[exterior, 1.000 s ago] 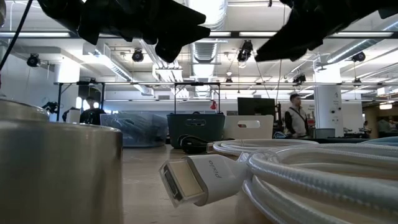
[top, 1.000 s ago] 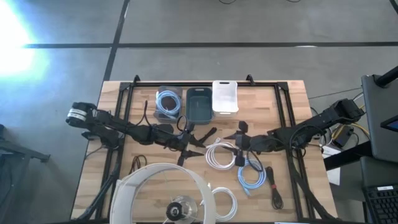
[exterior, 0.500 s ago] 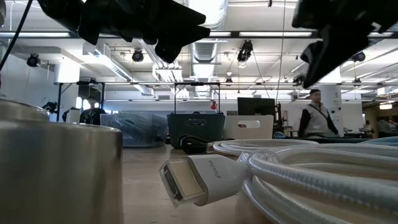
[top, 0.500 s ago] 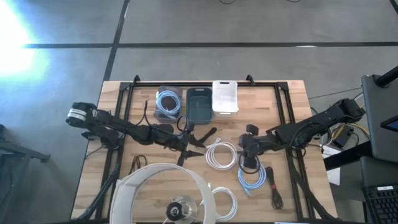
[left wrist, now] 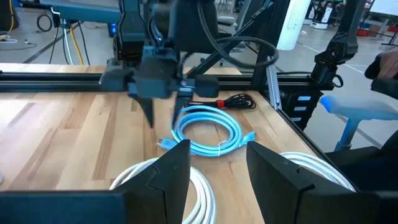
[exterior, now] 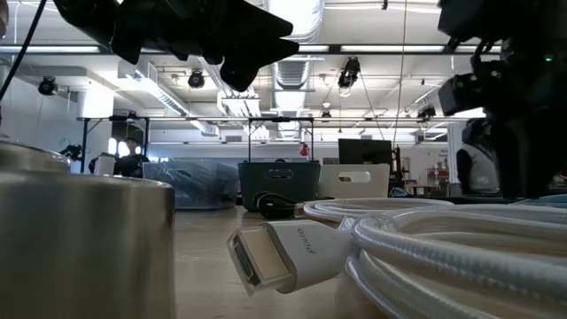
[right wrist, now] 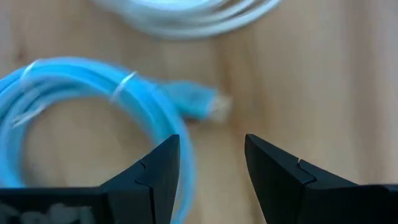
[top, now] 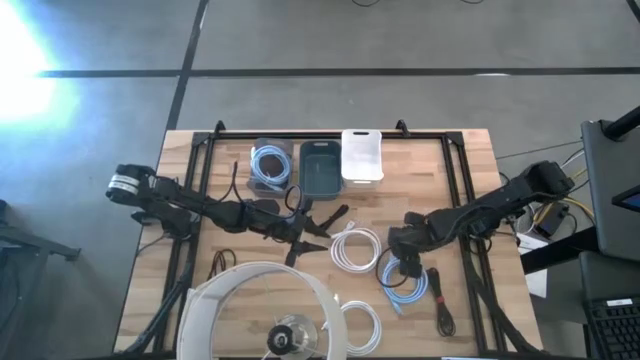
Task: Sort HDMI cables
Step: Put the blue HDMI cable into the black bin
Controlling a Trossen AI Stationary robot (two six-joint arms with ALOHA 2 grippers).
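Observation:
My right gripper [top: 400, 268] points down, open, just above the far edge of a light blue cable coil [top: 405, 287] that lies flat on the table. In the right wrist view its fingers stand near the coil's rim [right wrist: 93, 102] and connector [right wrist: 208, 107] without touching them. A white coil [top: 355, 248] lies to the left of the blue one. A black cable [top: 440, 302] lies to the right, and another white coil [top: 365, 325] sits at the near edge, its connector large in the low view. My left gripper [top: 322, 225] hovers open over mid-table.
Three small bins stand along the far side: a clear one holding a blue coil [top: 270, 165], a dark one [top: 320, 167] and a white one [top: 362, 155]. A large round white-rimmed object [top: 265, 305] takes up the near left. A small black cable [top: 222, 263] lies beside it.
My right gripper has moved toward the table's near edge and down, tipping from level to pointing down over the light blue coil. Its fingers stay open. The cables have not moved.

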